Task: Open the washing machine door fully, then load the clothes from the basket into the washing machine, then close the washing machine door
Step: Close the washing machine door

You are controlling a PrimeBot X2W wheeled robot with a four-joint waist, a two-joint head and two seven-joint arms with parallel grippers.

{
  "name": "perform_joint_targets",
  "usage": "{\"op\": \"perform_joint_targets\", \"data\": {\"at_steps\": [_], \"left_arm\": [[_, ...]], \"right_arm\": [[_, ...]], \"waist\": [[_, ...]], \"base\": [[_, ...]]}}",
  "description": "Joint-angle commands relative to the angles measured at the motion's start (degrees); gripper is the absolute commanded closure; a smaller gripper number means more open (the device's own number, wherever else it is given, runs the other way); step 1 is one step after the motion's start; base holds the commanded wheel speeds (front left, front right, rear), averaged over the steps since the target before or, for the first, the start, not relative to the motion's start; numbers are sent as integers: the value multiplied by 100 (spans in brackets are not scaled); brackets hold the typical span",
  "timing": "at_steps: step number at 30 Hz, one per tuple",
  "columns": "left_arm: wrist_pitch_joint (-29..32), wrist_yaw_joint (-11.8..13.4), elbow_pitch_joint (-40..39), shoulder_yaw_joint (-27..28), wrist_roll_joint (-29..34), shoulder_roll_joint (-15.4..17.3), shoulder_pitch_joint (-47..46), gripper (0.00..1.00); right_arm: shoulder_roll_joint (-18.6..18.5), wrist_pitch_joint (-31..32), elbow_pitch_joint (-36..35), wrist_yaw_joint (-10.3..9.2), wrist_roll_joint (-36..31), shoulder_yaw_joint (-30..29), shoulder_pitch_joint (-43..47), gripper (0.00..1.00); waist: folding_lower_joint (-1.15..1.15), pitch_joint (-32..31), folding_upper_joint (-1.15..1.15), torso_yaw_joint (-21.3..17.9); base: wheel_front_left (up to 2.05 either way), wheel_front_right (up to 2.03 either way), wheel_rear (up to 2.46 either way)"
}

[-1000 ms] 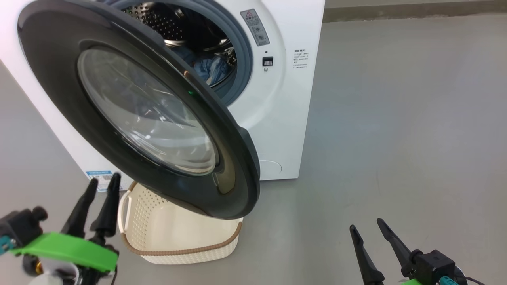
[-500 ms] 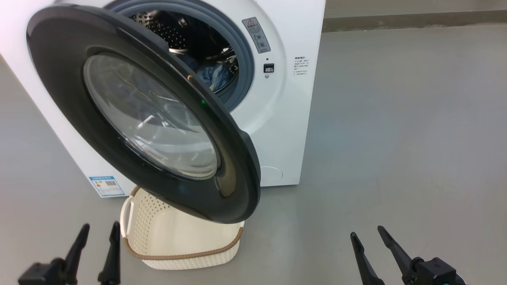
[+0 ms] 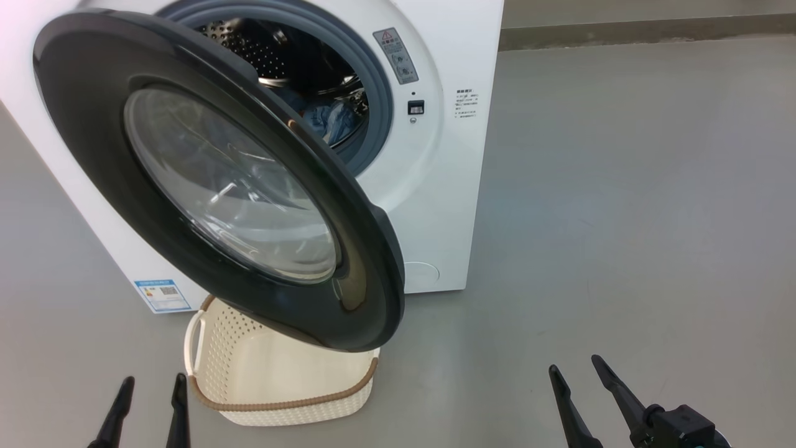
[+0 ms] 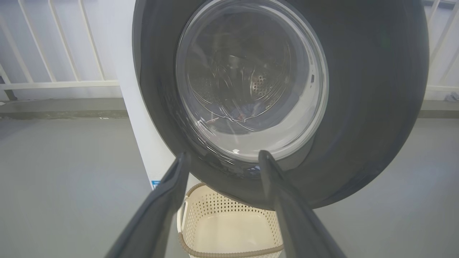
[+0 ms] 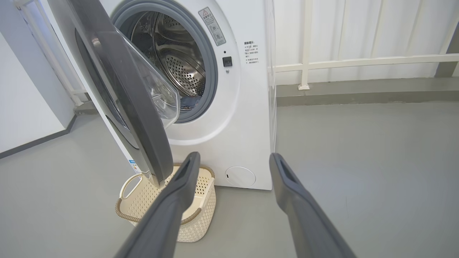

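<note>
Basket (image 3: 286, 403) at bottom centre empty, clothes (image 3: 326, 118) inside the washer (image 3: 448, 186), only the half-open door (image 3: 81, 124) seemingly left to shut; left claw (image 3: 152, 381) and right claw (image 3: 572, 364) spread, empty.

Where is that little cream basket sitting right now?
The basket sits on the floor before the washing machine, under the lower edge of the open door; in the head view it is lower left, just right of the left gripper.
</note>
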Motion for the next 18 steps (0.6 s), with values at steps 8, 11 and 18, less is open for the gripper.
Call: {"op": "perform_joint_targets", "data": {"at_steps": [8, 11, 18], "left_arm": [[-36, -4, -104, 369, 332, -155, -54, 0], [-36, -28, -31, 404, 381, -189, -58, 0], [-36, -99, 184, 422, 421, -258, -14, 0]], "right_arm": [[-17, -74, -177, 8, 32, 122, -91, 0], [-17, -74, -200, 8, 16, 119, -89, 0], [-17, -74, -231, 8, 9, 120, -86, 0]], "waist": [[0, 11, 0, -33], [0, 7, 0, -37], [0, 7, 0, -28]], "base": [[0, 0, 0], [0, 0, 0], [0, 0, 0]]}}
